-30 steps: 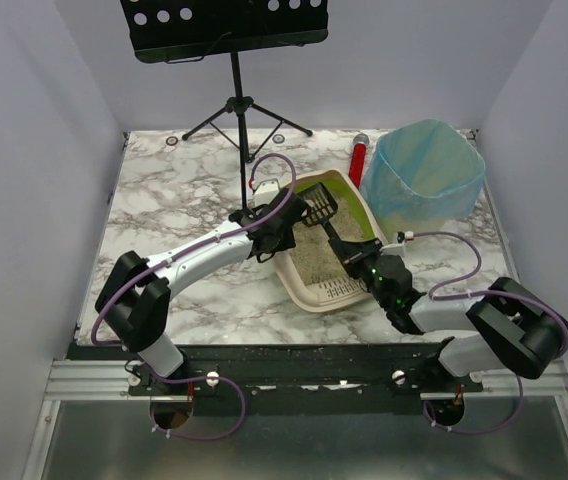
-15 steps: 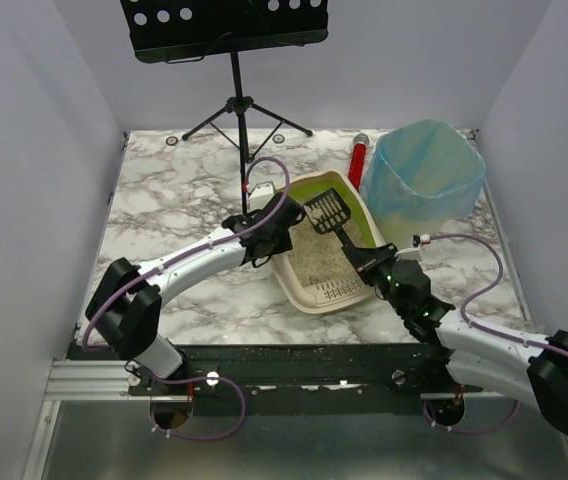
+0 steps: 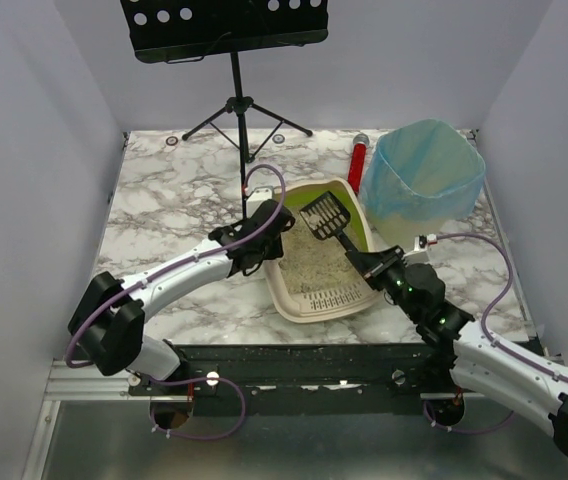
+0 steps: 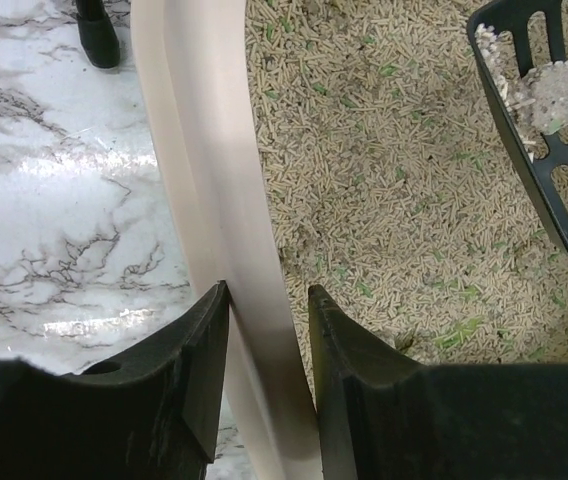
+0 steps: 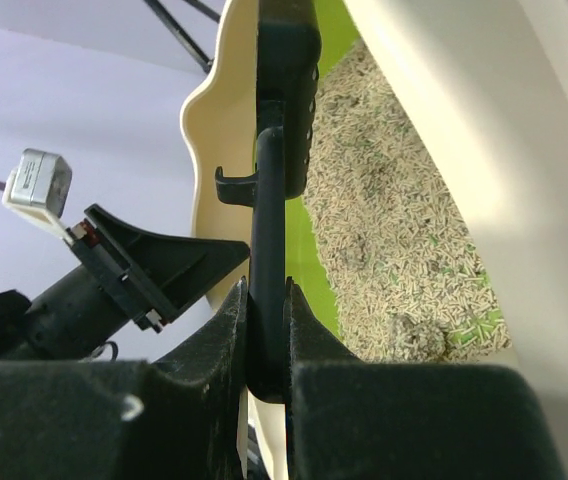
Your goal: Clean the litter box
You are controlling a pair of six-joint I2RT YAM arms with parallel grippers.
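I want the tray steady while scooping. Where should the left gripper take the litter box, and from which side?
The left side wall of the litter box, from above, one finger on each face. That rim is thin and upright, and the left gripper straddles it, clear of the scoop held by the right gripper.
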